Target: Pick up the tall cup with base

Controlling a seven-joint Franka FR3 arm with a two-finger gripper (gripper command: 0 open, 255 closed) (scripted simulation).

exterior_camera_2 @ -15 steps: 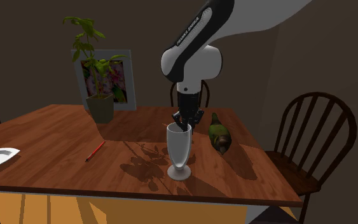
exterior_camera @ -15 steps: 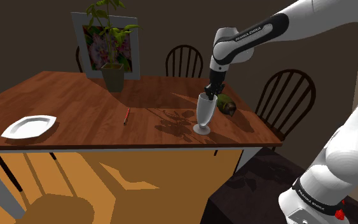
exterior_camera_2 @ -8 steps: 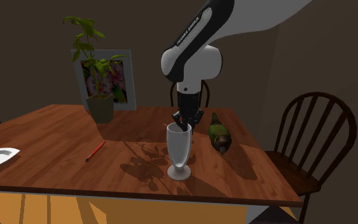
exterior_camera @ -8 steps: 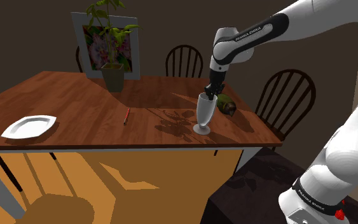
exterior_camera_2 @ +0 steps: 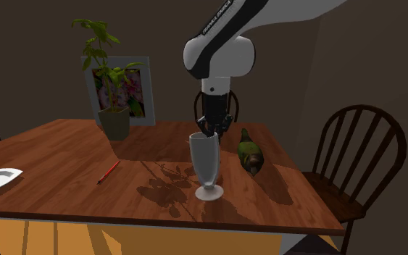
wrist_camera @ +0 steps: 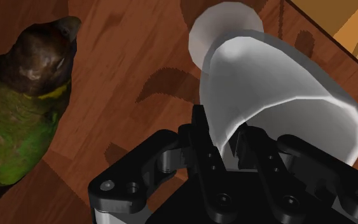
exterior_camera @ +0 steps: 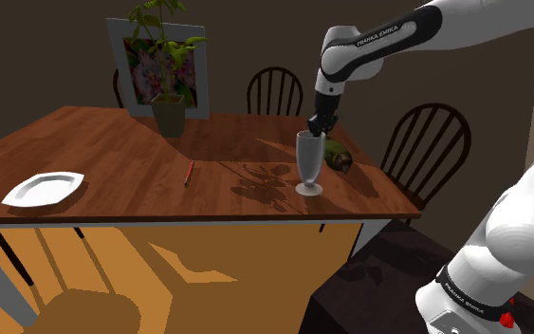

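Observation:
The tall cup [exterior_camera: 307, 161] is a clear, pale glass on a round foot, upright near the table's front right corner. My gripper [exterior_camera: 316, 128] comes down from above and is shut on its far rim. In the second exterior view the gripper [exterior_camera_2: 209, 132] pinches the cup [exterior_camera_2: 206, 163] at the lip, and the foot sits very close over the wood. In the wrist view the fingers [wrist_camera: 203, 153] clasp the cup wall [wrist_camera: 279, 95] between them, with the foot seen beyond.
A green parrot figure [exterior_camera: 340, 157] lies on the wooden table [exterior_camera: 113, 152] just beside the cup. A red pencil [exterior_camera: 189, 173] lies mid-table, and a white plate [exterior_camera: 44, 189] sits near the front left. A potted plant [exterior_camera: 168, 104] and a framed picture stand at the back, with chairs around.
The gripper has risen a little and shifted slightly to the right in both exterior views, carrying the cup with it. Its fingers have stayed shut on the rim.

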